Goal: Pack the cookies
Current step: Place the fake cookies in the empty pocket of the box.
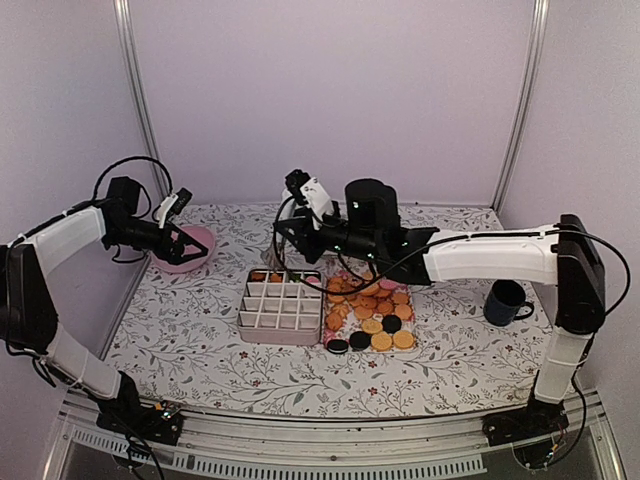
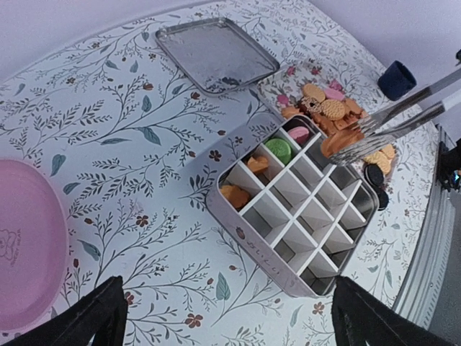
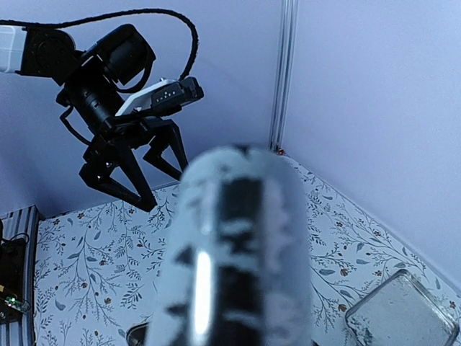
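The cookies [image 1: 370, 310] lie heaped on a patterned sheet right of a grey divided box [image 1: 282, 305]. In the left wrist view the heap [image 2: 333, 109] is mostly orange with pink and black ones. The box [image 2: 248, 241] holds a green, a pink and some orange cookies in its far cells. My right gripper [image 1: 296, 232] is shut on metal tongs [image 2: 410, 115], which pinch an orange cookie [image 2: 337, 142] over the box's far corner. The tongs [image 3: 238, 252] fill the right wrist view as a blur. My left gripper [image 2: 230, 321] hangs open and empty by the pink plate [image 1: 185, 248].
A pink plate [image 2: 25, 245] lies at the left. The box's metal lid [image 2: 216, 54] rests behind the box, also seen as the lid [image 3: 403, 310] in the right wrist view. A dark blue mug [image 1: 505, 302] stands at the right. Walls close in on three sides.
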Robot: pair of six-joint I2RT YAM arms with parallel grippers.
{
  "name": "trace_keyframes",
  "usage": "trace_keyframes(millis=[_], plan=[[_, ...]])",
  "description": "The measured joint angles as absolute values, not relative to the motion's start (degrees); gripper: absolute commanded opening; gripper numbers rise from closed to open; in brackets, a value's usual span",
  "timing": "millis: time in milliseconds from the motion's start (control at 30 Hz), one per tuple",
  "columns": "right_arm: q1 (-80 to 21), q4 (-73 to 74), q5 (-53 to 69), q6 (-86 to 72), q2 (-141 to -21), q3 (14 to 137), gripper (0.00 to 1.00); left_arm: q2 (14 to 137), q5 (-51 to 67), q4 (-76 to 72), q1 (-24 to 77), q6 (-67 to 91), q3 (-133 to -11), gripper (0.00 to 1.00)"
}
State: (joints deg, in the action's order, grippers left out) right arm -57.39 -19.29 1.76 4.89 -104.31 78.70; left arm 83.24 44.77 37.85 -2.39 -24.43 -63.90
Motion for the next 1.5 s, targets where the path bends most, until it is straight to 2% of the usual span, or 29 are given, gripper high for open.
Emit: trace_keyframes(millis=[267, 600, 733, 967, 1267, 1500], plan=[[-57.39, -17.96, 3.84, 3.86, -119.04, 89.84, 0.00, 82.26, 42.87, 36.67, -2.44, -24.97, -62.70, 0.99], [-57.39, -18.52, 5.72, 1.72, -121.36, 91.79, 0.00, 81.56, 42.59, 36.12, -2.44, -25.54, -61.82, 0.99], [-57.49, -18.52, 6.20, 1.08, -121.36, 91.81, 0.06, 81.25, 42.57, 35.83, -2.44, -25.61, -61.36, 0.99], [-57.82, -18.85, 6.42, 0.89, -121.80, 91.81, 0.27, 81.23, 42.57, 35.77, -2.44, -25.61, -61.08, 0.99], [-57.82, -19.29, 6.31, 0.93, -122.19, 91.81, 0.34, 80.58, 42.54, 35.77, -2.44, -25.52, -60.99, 0.99], [-57.82, -19.35, 5.65, 1.41, -121.78, 91.72, 0.30, 80.12, 42.54, 35.77, -2.44, -25.47, -60.99, 0.99]])
